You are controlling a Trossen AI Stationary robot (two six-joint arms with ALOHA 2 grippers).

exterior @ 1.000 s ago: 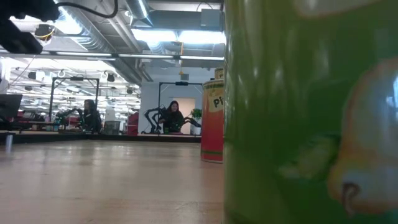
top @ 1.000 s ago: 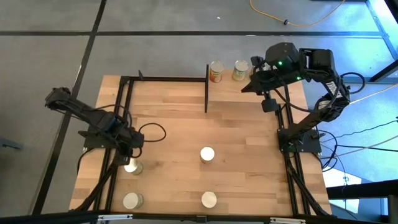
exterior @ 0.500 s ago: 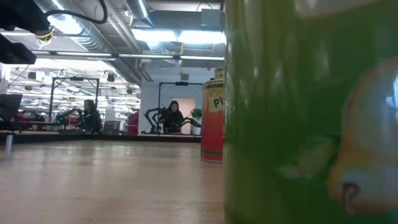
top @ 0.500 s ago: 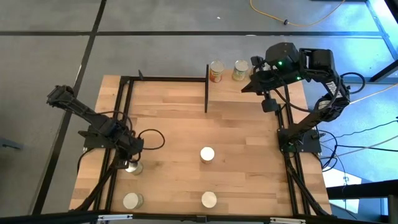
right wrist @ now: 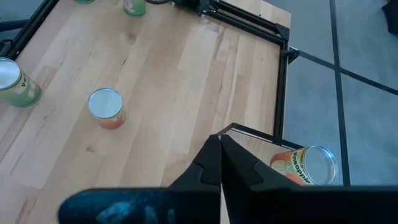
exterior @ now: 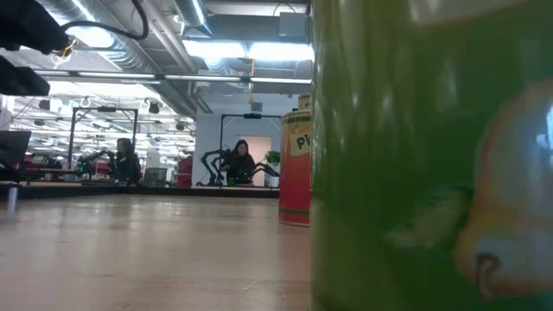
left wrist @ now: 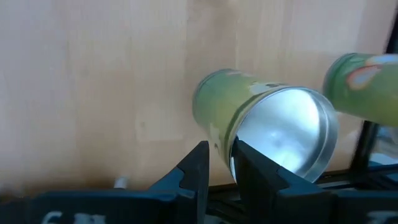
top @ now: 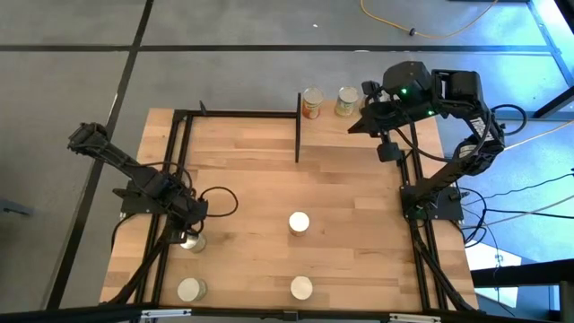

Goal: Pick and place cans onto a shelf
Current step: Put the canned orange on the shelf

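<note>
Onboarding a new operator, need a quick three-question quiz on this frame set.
1. True or false: the right gripper has its jaws shut.
2. How many cans show in the high view?
3. Which gripper hangs right over a green can? A: left gripper. B: right gripper.
Key: 1 true. 2 six. 3 A.

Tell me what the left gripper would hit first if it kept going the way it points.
Most likely the green can right ahead of the left gripper: its shiny top sits just past the fingertips. How near they are, I cannot tell.
</note>
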